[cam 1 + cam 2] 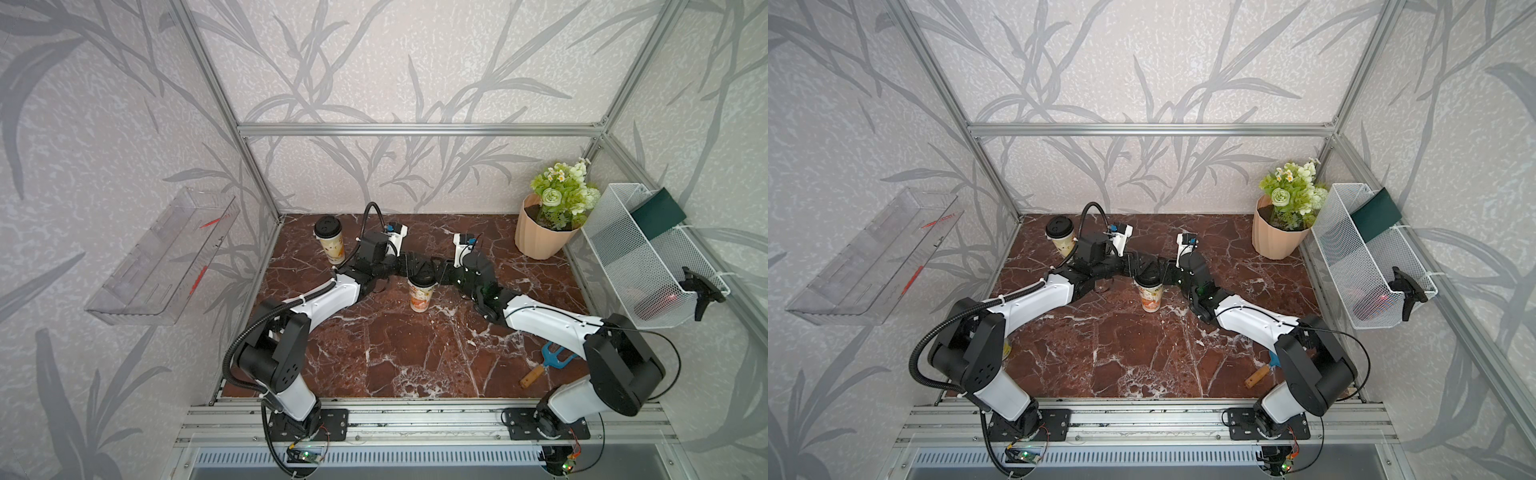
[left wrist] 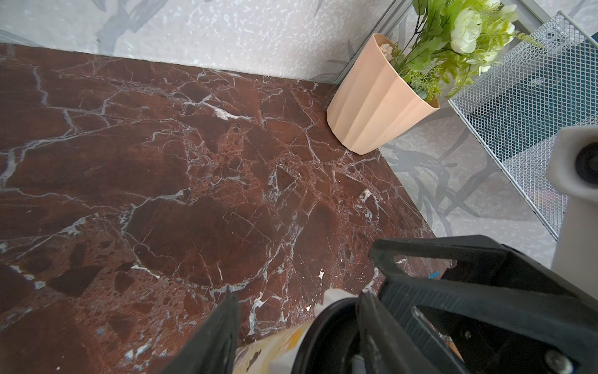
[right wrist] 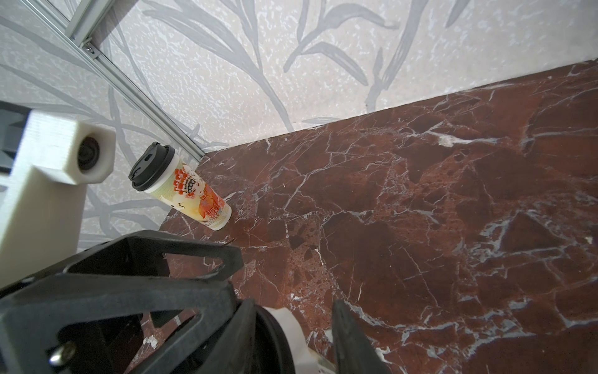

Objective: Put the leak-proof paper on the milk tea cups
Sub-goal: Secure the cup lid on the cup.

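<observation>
Red-brown marbled desk, with both arms converged on the tall white printed paper cup at centre. A second such cup, black-lidded, stands in the far corner on the left arm's side. The left gripper and right gripper straddle the centre cup's round black plastic lid, jaws part-way apart; whether they clamp it cannot be told. No translucent leak-proof paper disc shows plainly, though a whitish edge at that lid's rim may be one. Judged step: capping. Next, the lid needs even pressure and the cup kept upright.
</observation>
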Tool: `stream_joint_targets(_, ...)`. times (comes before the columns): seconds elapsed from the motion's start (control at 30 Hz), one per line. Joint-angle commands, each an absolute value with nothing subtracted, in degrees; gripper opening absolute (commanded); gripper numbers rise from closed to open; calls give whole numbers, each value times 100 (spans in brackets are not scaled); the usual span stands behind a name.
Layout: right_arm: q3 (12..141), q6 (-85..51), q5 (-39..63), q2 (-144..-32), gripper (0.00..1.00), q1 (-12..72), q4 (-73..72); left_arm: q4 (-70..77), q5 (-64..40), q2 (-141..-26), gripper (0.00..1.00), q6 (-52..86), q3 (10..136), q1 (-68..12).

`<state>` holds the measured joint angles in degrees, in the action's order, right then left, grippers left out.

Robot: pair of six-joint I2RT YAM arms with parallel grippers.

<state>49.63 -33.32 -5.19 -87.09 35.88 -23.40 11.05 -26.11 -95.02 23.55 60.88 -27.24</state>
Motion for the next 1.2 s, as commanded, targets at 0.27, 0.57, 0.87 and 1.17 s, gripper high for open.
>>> stream_joint_targets(0.27,4816,-3229,-522,-8449,40,3554,-2220,-157,-2439,-9902,58,2048,5150,-2725)
stream_joint_targets(0.57,4768,-3103,-547,-8501,39,3577,-2198,0,-2390,-9943,58,2043,4970,-2732)
stream_joint_targets(0.87,4818,-2936,-667,-8779,39,3726,-1898,120,-2382,-9998,58,2096,4864,-2725)
stream_joint_targets(1.17,4480,-2639,-1653,-8880,40,4354,-1169,664,-2399,-10028,56,2314,4421,-2734)
